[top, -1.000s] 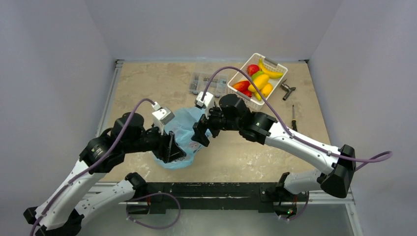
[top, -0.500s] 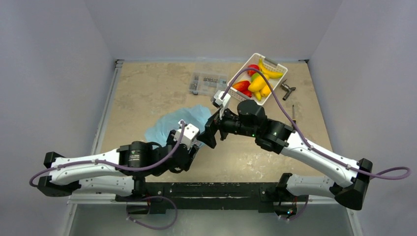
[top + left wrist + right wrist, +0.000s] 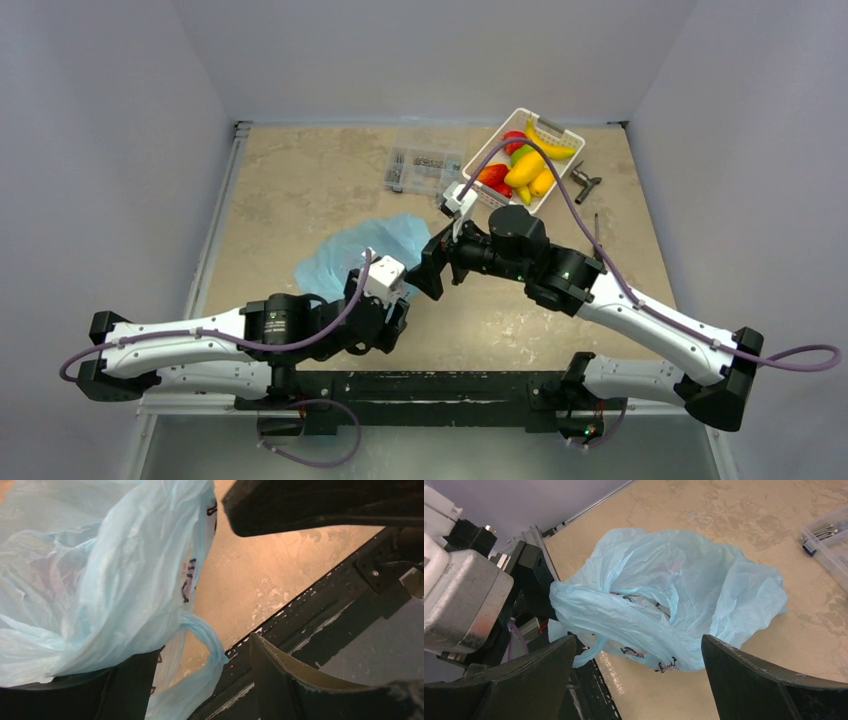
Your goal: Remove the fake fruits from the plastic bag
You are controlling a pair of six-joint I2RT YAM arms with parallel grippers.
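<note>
The light blue plastic bag (image 3: pixel 345 252) lies crumpled on the table left of its middle. Whatever the bag holds is hidden by its folds. My left gripper (image 3: pixel 392 312) is open at the bag's near right side. In the left wrist view the bag (image 3: pixel 100 580) drapes over one finger (image 3: pixel 130 685), and a loop handle (image 3: pixel 207 645) hangs in the gap of the gripper (image 3: pixel 200 647). My right gripper (image 3: pixel 428 272) is open and empty, just right of the bag. In the right wrist view the bag (image 3: pixel 664 600) lies beyond that gripper (image 3: pixel 639 640).
A white basket (image 3: pixel 553 122) with a banana, mangoes and red fruit stands at the back right. A clear parts box (image 3: pixel 425 168) is behind the bag. A small tool (image 3: pixel 583 183) and a screwdriver (image 3: pixel 597 235) lie at the right. The black front rail (image 3: pixel 320 615) is close under my left gripper.
My left arm has dropped from a raised pose to lie low along the front edge. The bag has spread out flatter and to the left. My right gripper has drawn slightly right.
</note>
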